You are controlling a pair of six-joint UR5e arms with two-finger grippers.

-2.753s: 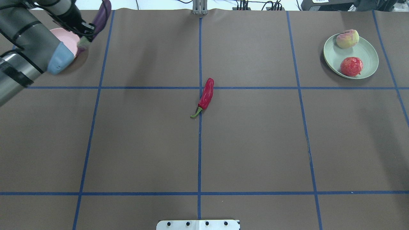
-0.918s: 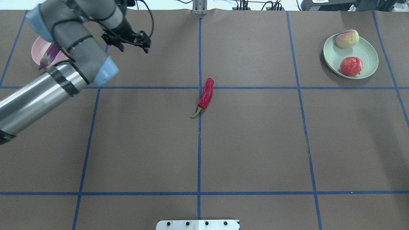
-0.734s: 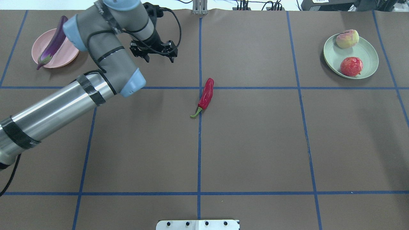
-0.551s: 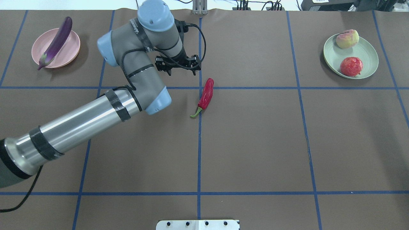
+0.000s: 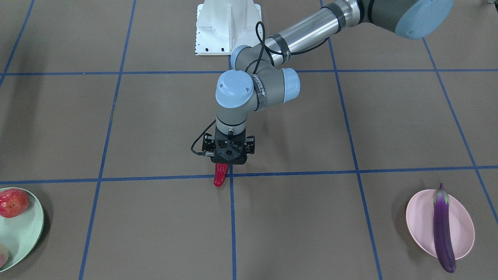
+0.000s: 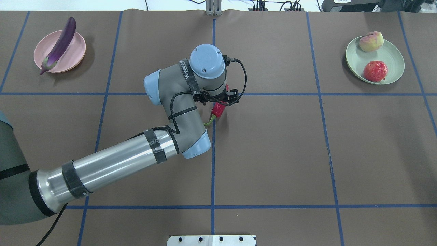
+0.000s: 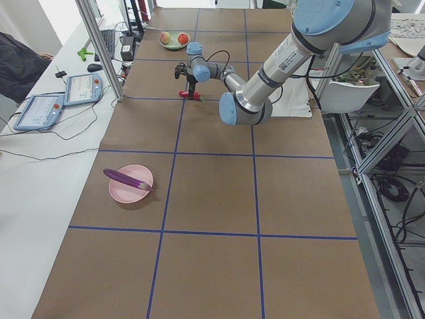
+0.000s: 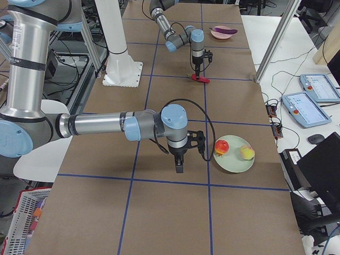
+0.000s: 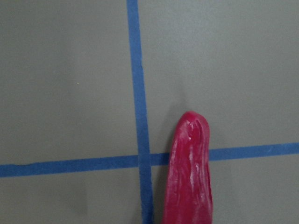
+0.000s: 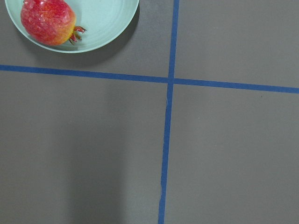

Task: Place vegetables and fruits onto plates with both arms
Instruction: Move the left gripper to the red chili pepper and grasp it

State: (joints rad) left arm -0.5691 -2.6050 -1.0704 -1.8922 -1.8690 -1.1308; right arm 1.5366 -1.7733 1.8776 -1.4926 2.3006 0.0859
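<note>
We are holding the left tool (image 5: 228, 161) directly over the chili (image 5: 220, 177) on the counter (image 5: 311, 233), lining up a grasp; whether it is open, we cannot tell.

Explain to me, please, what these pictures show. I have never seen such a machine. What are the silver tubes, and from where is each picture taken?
The silver tubes are two robot arms at a brown table. Each arm ends in a two-finger end effector. Four fixed cameras watch: one from across the table, one from above the table, and one from each end of the table. Two small cameras sit on the wrists and look down at the table.

The left end effector stands over a red chili at the middle of the table; whether it grips the chili cannot be told. The right end effector hangs beside a green plate, which holds a red fruit and a peach. A purple eggplant lies on a pink plate.
</note>
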